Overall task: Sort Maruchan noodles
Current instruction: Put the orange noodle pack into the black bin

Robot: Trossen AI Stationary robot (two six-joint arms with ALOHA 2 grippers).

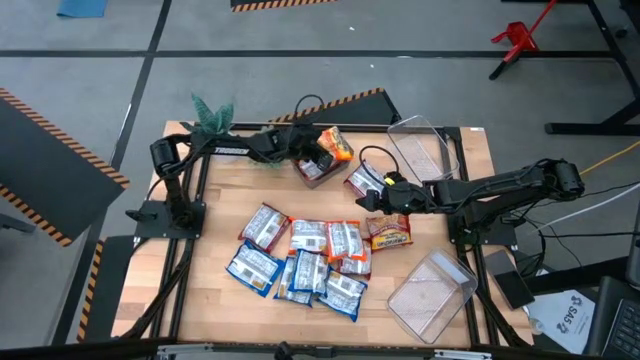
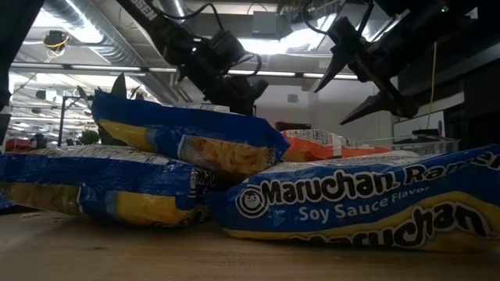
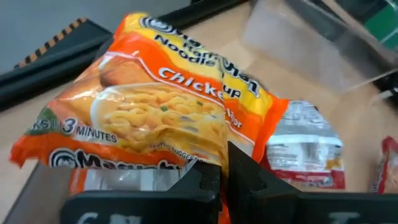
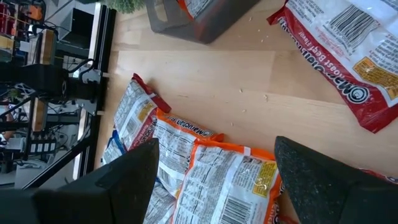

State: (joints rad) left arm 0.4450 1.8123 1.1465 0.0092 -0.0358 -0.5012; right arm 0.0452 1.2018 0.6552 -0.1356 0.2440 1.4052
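Observation:
My left gripper point(image 1: 322, 150) reaches along the table's far side and is shut on an orange Maruchan packet point(image 1: 338, 143), which fills the left wrist view point(image 3: 168, 106). Beside it, a small grey bin point(image 1: 313, 168) holds an orange-edged packet point(image 3: 305, 149). A heap of blue, orange and red packets point(image 1: 300, 258) lies flat at the table's middle. My right gripper point(image 1: 380, 195) hangs open above the table, right of centre, near a red packet point(image 4: 336, 56) and a red-brown one point(image 1: 388, 232). Its fingers point(image 4: 143, 168) hold nothing. My left gripper pinches the orange packet by the edge point(image 3: 208, 163) nearest the fingers, between its two shut fingers point(image 3: 249, 180). The fingers slant down from the table's left side. The packet sticks out beyond the fingertips, printed face up, lifted clear of the table.
Two clear plastic bins stand on the right side, one at the far corner point(image 1: 432, 128) and one at the near corner point(image 1: 432, 295). A small green plant point(image 1: 212, 115) sits at the far left corner. Bare wood shows left of the heap point(image 1: 215, 215).

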